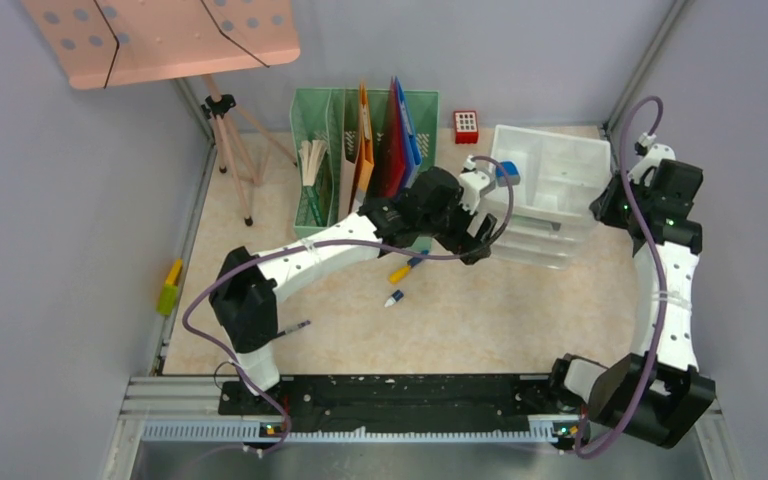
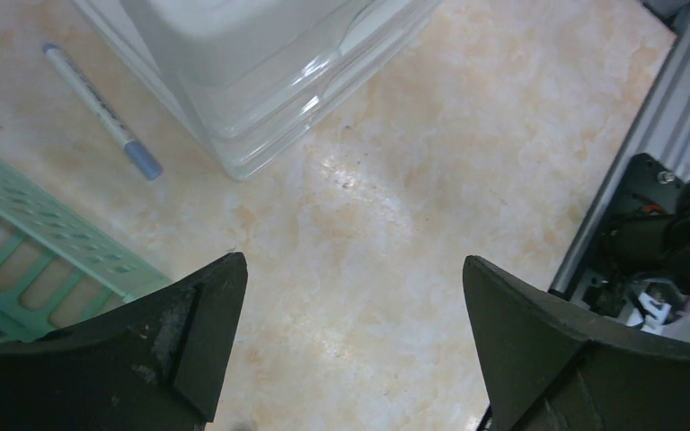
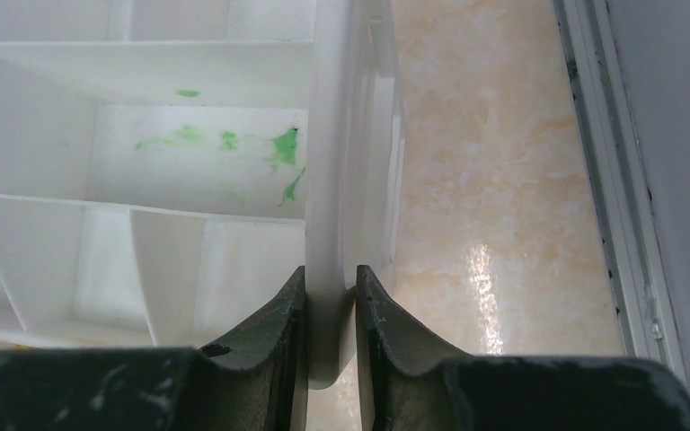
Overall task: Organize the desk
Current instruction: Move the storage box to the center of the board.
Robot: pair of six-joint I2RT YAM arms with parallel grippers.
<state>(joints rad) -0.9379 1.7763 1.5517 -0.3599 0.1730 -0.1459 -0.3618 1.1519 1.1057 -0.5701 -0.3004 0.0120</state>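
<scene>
Desk [image 1: 480, 320] (beige, marbled), walled by grey panels [image 1: 60, 250], bears a white organiser [image 1: 572, 160].

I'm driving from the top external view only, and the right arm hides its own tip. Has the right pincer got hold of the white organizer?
Observer: Yes. The right wrist view shows the right pincer shut on the side wall of the white organizer, one finger on each face.
Operator: Is the left one carrying anything?
Observer: No. The left pincer is open, with only bare desk between its fingers.
Operator: Is anything in the compartment beside the grip?
Observer: Only green smears on its floor; no objects show there.
</scene>
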